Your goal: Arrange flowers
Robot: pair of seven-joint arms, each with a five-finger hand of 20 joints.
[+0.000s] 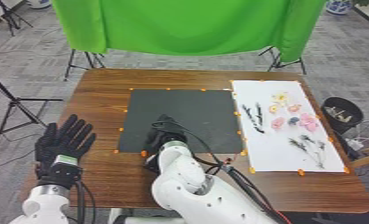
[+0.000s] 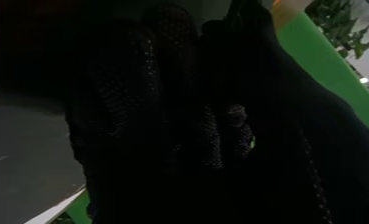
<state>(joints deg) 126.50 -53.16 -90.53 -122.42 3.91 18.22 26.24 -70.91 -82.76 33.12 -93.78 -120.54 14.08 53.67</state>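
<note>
Although the work is arranging flowers, the stock lies loose on a white rectangular sheet (image 1: 271, 161), at three o'clock from the dark grey rectangular mat (image 1: 198, 102) on the brown wooden table (image 1: 105, 97). Clock positions below are taken from the sheet's centre.

Item, twelve o'clock: one yellow bloom (image 1: 280, 97), two small peach blooms (image 1: 294, 107) below it. Item, near centre: one pink bloom (image 1: 278, 123), one round blue-grey head (image 1: 293, 121). Item, three o'clock: one larger pink cluster (image 1: 308, 122). Item, ten o'clock: slender dark sprigs (image 1: 259, 120). Item, five o'clock: branching grey-green sprigs (image 1: 310, 148).

Handling, as judged: all light; petals soft and easily crushed; stems thin, springy, apt to roll or slip against glove fabric. Take hold low on the stem, well below the bloom; branching pieces below the fork, lest the twigs snag.

Left hand in black fabric glove (image 1: 63, 142): at eight o'clock from the mat, fingers extended and spread apart, holding nothing; contact with the table cannot be told. Right hand in black fabric glove (image 1: 166, 134): over the mat, at seven o'clock from its centre, well apart from the flowers; how far open, and whether anything is held, cannot be told
</note>
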